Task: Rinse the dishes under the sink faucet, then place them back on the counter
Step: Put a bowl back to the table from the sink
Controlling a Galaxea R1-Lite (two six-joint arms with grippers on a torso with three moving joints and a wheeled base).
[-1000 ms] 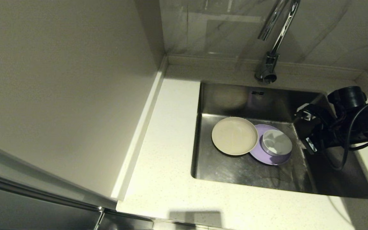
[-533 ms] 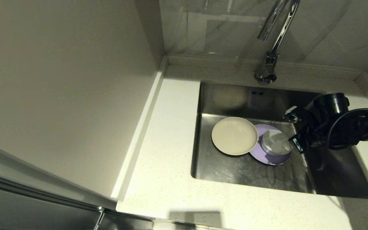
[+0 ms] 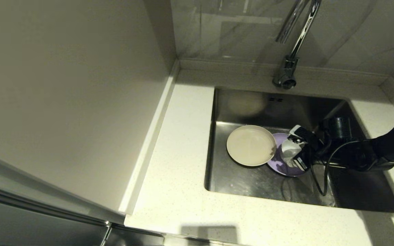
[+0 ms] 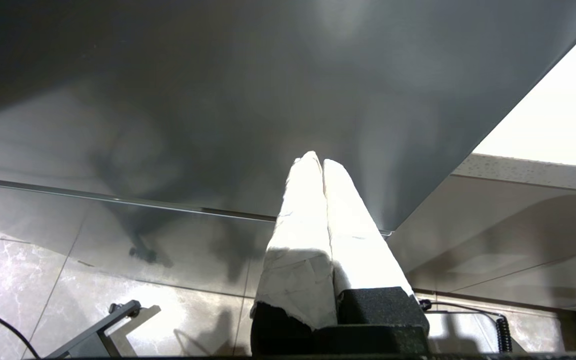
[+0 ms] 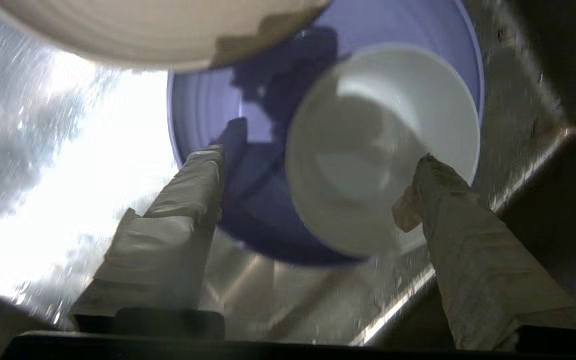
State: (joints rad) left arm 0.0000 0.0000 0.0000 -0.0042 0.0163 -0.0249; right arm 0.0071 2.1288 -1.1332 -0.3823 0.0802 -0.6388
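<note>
In the steel sink (image 3: pixel 245 184), the beige plate (image 3: pixel 251 145) lies flat on the floor, overlapping the lavender plate (image 3: pixel 276 165) to its right. The white bowl (image 3: pixel 287 150) sits on the lavender plate. My right gripper (image 3: pixel 291 148) is down in the basin, open, one finger over the inside of the bowl, the other outside its rim. The right wrist view shows the right gripper (image 5: pixel 321 155) straddling the bowl's rim, with the lavender plate (image 5: pixel 203 110) and the beige plate (image 5: pixel 168 25) beyond. The left gripper (image 4: pixel 316 161) is shut on nothing, parked below the counter.
The chrome faucet (image 3: pixel 294 37) rises behind the sink, its spout over the basin's back. Two overflow slots (image 3: pixel 275 99) mark the back wall. The cream counter (image 3: pixel 180 164) runs left of and in front of the sink. A wall panel (image 3: pixel 63 95) borders the counter's left.
My right arm has come down from the sink's right rim into the basin and moved left, until its open fingers reached the white bowl. The dishes have not moved.
</note>
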